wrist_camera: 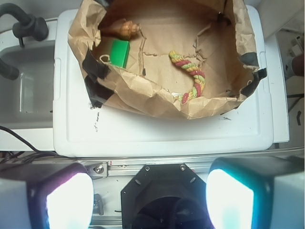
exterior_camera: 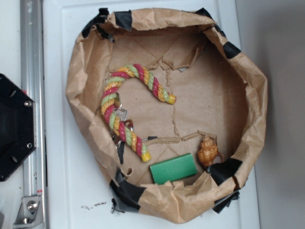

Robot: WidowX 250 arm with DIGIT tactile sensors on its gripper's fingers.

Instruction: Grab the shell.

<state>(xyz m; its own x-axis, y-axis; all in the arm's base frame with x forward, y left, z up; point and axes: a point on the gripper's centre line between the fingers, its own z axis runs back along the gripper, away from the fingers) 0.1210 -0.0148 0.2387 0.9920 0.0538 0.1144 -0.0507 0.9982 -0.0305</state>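
The shell [exterior_camera: 208, 152] is a small tan-orange spiral conch with brown bands. It lies inside the brown paper basin [exterior_camera: 248, 81] near its lower right wall, just right of the green block [exterior_camera: 173, 168]. In the wrist view the shell [wrist_camera: 123, 29] lies at the upper left, above the green block [wrist_camera: 119, 53]. My gripper [wrist_camera: 149, 198] is open and empty, its two fingers wide apart at the bottom of the wrist view, far from the basin, above the black robot base [wrist_camera: 164, 195]. The gripper does not show in the exterior view.
A twisted multicoloured rope toy [exterior_camera: 124, 107] lies in the basin's left half and also shows in the wrist view [wrist_camera: 190, 76]. The basin stands on a white board [wrist_camera: 157, 133]. A metal rail [exterior_camera: 32, 114] and the black base [exterior_camera: 14, 126] are at the left.
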